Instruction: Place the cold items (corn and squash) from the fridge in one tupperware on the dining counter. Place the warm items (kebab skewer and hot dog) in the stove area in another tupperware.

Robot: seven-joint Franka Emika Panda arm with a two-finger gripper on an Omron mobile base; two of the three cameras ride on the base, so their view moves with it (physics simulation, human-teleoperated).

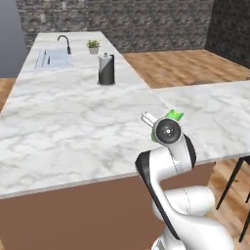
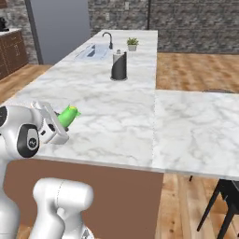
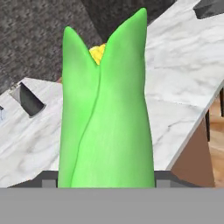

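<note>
Corn (image 3: 107, 118) in its green husk stands between the fingers (image 3: 50, 179), which look clamped on its base, though their tips barely show. It is held above the near edge of the marbled counter (image 2: 121, 121); a paper-towel holder (image 2: 119, 65) stands farther back.

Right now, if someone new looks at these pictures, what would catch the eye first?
First, the bright green corn, yellow kernels showing at its tip, gripped in the hand at the near edge of the marbled counter. Next, on the counter's far stretch, a dark paper towel holder stands upright, with a sink, black faucet and small potted plant beyond it.
</note>
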